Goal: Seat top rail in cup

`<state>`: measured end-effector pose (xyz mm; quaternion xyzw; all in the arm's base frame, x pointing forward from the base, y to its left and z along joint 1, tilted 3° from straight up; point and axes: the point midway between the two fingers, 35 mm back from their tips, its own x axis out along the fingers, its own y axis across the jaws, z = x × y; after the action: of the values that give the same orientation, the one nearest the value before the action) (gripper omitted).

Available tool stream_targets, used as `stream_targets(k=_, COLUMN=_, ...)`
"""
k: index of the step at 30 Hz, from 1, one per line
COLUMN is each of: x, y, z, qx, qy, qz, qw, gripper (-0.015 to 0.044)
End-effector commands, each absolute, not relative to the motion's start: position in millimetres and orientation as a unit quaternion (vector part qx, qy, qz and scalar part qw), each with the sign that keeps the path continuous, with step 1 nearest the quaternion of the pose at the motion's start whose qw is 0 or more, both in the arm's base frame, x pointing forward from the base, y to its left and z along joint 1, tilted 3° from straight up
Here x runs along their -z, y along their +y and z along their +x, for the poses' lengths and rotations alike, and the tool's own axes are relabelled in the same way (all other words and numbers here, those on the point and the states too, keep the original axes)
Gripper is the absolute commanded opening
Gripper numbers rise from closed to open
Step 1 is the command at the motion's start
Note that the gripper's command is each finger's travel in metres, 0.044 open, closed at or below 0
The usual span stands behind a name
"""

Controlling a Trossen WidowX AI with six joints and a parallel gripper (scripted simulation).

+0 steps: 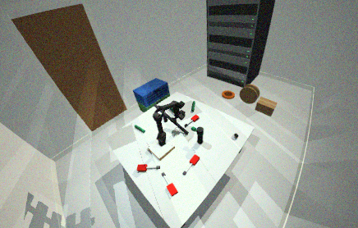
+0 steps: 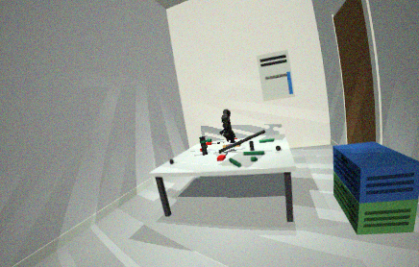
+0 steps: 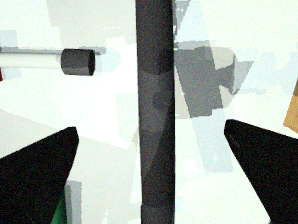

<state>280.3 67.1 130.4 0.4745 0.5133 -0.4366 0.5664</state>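
Observation:
The dark rail [image 1: 179, 125] [image 2: 241, 140] [image 3: 156, 100] slants across the table, its near-post end lower and its far end raised. That end stands a little apart from the big black post [image 1: 199, 136] [image 2: 204, 146]. A green piece [image 1: 194, 129] [image 2: 209, 140] shows at the post's side, high up; the cup's mouth is too small to make out. A short dark post [image 2: 252, 145] stands under the rail; its loop cap cannot be made out. My gripper [image 3: 153, 129] is open and empty, fingers on either side of the rail in the wrist view, with gaps on both sides.
Red-handled tools lie about, one [image 1: 195, 118] [image 2: 221, 157] near the rail; a dark tool tip [image 3: 78, 62] shows left of it. Green rods [image 1: 139, 129] [image 2: 254, 153] lie on the table. A wood-edged board [image 1: 161, 151] lies by the arm's base. A small dark piece [image 1: 235, 136] [image 2: 171, 161] lies near an edge.

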Motion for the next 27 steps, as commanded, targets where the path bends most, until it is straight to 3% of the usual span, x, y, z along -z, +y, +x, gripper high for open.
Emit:
stream_targets(k=1, x=-113.0, y=66.8, z=279.0, qx=0.443, qy=0.515, qz=0.473, qw=0.561, gripper=0.044)
stream_targets(k=27, x=-74.6, y=66.9, z=283.4, qx=0.443, qy=0.516, qz=0.473, qw=0.561, gripper=0.044)
